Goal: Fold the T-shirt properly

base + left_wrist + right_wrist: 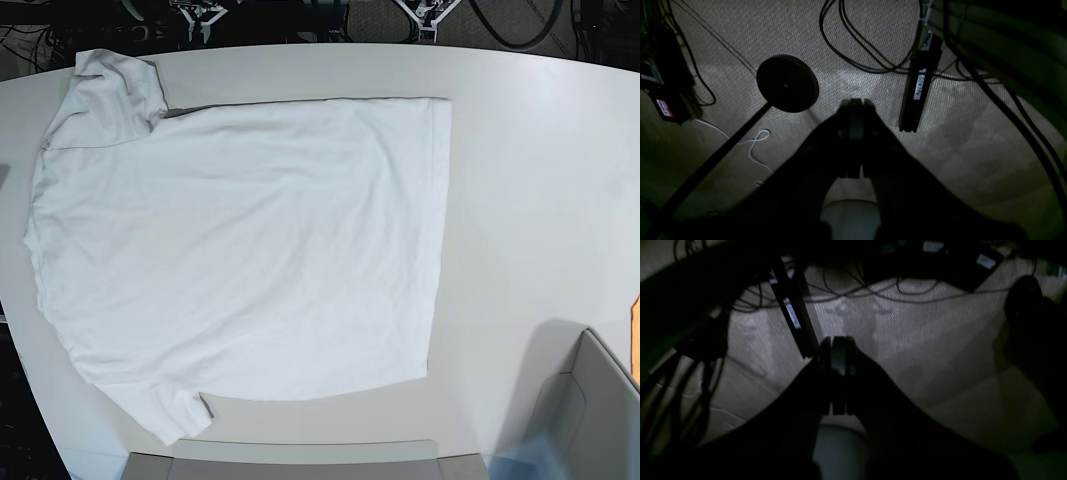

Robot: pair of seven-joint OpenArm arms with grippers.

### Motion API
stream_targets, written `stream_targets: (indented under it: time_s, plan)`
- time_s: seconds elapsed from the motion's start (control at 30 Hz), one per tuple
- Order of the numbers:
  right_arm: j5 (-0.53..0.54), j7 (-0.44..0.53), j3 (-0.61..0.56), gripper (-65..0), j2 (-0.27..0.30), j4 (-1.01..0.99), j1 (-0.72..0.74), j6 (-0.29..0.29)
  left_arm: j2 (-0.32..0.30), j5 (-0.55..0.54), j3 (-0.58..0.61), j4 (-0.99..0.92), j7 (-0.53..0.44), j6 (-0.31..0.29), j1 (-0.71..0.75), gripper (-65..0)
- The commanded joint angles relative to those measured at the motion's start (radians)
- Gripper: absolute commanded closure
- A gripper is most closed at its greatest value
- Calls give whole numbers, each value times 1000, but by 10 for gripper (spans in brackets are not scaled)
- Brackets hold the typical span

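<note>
The white T-shirt [240, 250] lies spread flat on the pale tabletop [540, 180] in the base view. Its hem is toward the right and its two short sleeves [112, 82] are at the left, top and bottom. Both grippers show at the top edge of the base view. In the left wrist view my left gripper [856, 102] is a dark shape with its fingers together, empty, over carpeted floor. In the right wrist view my right gripper [838, 340] looks the same, shut and empty, over the floor. No cloth shows in either wrist view.
Grey flat shapes sit at the bottom edge [285, 462] and bottom right corner [585, 410] of the base view. On the floor are a round black stand base [787, 83], a labelled black bar [918, 96] and several loose cables [867, 56].
</note>
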Motion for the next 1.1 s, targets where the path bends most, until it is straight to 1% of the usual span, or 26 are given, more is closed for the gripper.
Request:
stream_targets:
  time_s: [0.0,0.2,0.27,0.37,0.5,0.57,0.67,0.83,0.9,1.07]
  plan:
    - [2,4,3,-1,-6,3,2,0,-1,0,3,2,-6,5,0,-1]
    - [2,4,3,-1,-25,3,2,2,2,0,3,2,-6,5,-3,-1]
    - [-2,-4,-5,-1,-36,-3,12,2,18,0,3,2,-6,5,-3,-1]
    - [-2,-1,-5,-1,-36,-3,28,2,25,0,3,2,-6,5,-1,-1]
    - [-2,11,-7,-1,-38,3,-12,2,29,-1,1,2,-6,3,-3,-1]
    - [-1,31,-7,-1,-39,25,-40,3,30,-3,1,2,-6,3,-3,-1]
    - [-4,80,-7,-1,-56,49,-66,3,30,-3,-2,2,-6,3,-4,-1]
    - [-4,91,-7,-1,-29,51,-72,3,22,-3,3,2,-6,3,-4,-1]
    - [-4,91,-7,-1,-9,49,-72,3,19,-3,3,3,-6,3,-4,-1]
    - [-4,91,-7,-1,1,52,-81,3,-22,-3,-5,3,-6,3,-17,-1]
